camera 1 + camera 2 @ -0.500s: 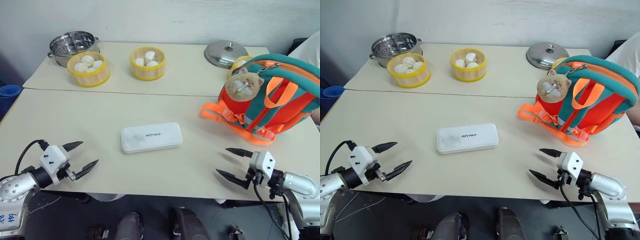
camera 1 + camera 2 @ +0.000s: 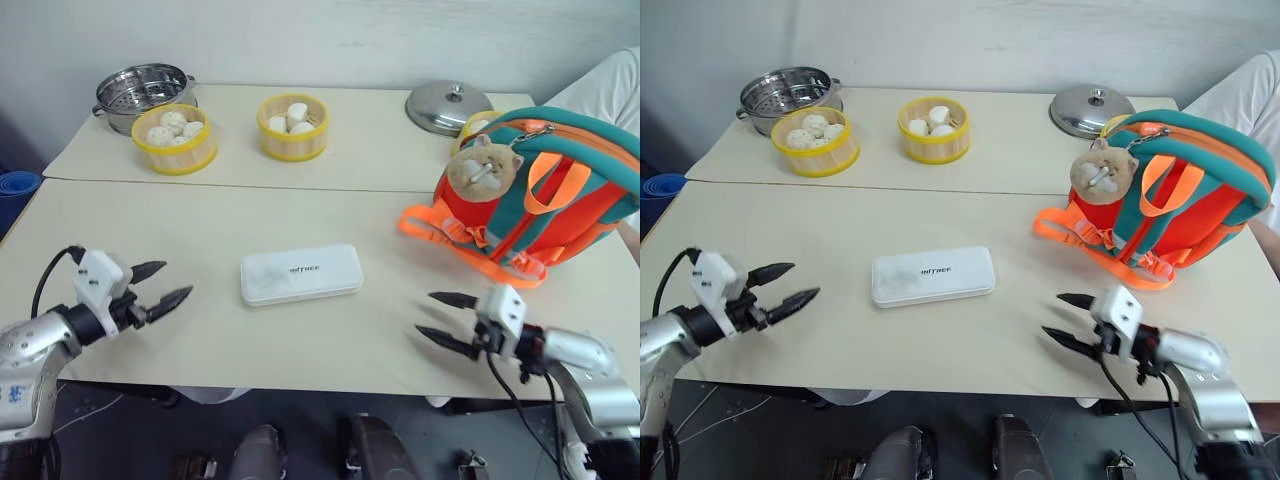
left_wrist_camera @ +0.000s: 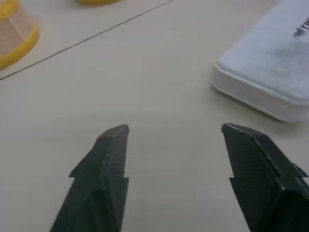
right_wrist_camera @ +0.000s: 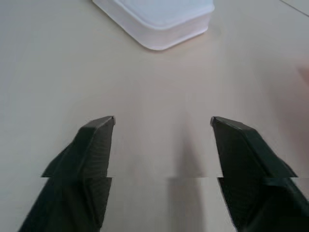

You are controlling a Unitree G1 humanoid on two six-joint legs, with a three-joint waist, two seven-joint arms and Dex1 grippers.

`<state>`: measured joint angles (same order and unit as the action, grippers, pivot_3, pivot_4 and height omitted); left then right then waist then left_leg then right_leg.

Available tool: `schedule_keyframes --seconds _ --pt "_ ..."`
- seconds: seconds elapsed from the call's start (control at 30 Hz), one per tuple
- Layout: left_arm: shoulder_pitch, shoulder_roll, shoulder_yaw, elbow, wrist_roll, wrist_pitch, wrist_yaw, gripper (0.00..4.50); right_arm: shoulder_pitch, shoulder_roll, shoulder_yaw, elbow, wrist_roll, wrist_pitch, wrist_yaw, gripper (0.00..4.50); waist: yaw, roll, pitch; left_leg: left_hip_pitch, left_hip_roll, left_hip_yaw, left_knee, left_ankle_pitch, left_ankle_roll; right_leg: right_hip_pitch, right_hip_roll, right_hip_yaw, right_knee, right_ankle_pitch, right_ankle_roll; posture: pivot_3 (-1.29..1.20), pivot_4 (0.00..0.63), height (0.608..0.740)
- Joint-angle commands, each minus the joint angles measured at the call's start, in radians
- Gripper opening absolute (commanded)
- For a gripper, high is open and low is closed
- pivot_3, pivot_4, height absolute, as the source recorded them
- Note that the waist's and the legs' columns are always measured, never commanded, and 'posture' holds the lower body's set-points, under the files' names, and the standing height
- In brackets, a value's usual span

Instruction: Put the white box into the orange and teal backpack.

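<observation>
White box (image 2: pixel 301 274) lies flat mid-table, untouched. Left gripper (image 2: pixel 160 285) and right gripper (image 2: pixel 441 319) flank it, well apart, jaws spread wide and empty. Orange and teal backpack (image 2: pixel 540 190) stands at the right. Risk: the low, smooth case may skid away under a one-sided pinch; the backpack's opening isn't visibly open.

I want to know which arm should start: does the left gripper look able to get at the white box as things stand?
Probably yes. The left gripper is open and points toward the white box, with only bare table between them. Nothing lies on the box.
</observation>
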<state>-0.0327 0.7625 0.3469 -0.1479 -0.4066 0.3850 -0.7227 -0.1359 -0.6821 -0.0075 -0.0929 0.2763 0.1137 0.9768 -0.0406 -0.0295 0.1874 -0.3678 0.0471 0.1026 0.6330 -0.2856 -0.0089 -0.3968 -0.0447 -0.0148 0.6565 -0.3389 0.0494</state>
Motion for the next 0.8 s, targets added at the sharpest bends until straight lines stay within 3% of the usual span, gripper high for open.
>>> schedule_keyframes --seconds 0.03,0.2,0.23,0.53,0.8 --pt "-0.012 -0.031 -0.067 -0.057 0.03 0.059 0.059 1.92 -0.068 0.039 0.061 0.01 -0.085 0.022 -0.076 1.7 0.002 0.0 0.0 0.0 0.0 0.0 0.0 0.0 0.0 0.0 0.0 0.0 0.0 0.0 0.0 0.0 0.15 0.74" --pt "-0.059 -0.074 -0.149 -0.036 0.044 0.09 0.069 0.42 -0.22 0.14 0.126 0.143 -0.164 0.012 -0.157 0.04 0.005 0.0 0.0 -0.003 0.0 0.0 0.001 0.0 -0.002 -0.002 0.0 -0.001 0.0 0.0 0.0 0.0 0.15 0.74" --pt "-0.071 -0.079 -0.159 -0.024 0.054 0.087 0.075 0.07 -0.244 0.156 0.136 0.163 -0.175 0.0 -0.165 0.0 0.005 0.0 0.0 -0.003 0.0 0.0 0.002 0.0 -0.001 -0.002 0.0 -0.001 0.0 0.0 0.0 0.0 0.15 0.74" --pt "-0.165 -0.152 -0.219 0.021 0.058 0.107 0.074 0.02 -0.305 0.245 0.168 0.184 -0.195 -0.018 -0.193 0.0 0.007 0.0 0.0 -0.003 0.0 0.001 0.003 0.001 -0.003 -0.002 0.0 -0.001 0.002 0.0 0.0 0.0 0.15 0.74" --pt "-0.163 -0.164 -0.237 0.0 0.033 0.118 0.024 0.02 -0.201 0.182 0.147 -0.034 -0.151 0.087 -0.132 0.0 0.009 0.0 0.0 -0.003 0.0 0.0 0.003 0.0 -0.002 -0.002 0.0 -0.001 0.002 0.0 0.0 0.0 0.15 0.74"
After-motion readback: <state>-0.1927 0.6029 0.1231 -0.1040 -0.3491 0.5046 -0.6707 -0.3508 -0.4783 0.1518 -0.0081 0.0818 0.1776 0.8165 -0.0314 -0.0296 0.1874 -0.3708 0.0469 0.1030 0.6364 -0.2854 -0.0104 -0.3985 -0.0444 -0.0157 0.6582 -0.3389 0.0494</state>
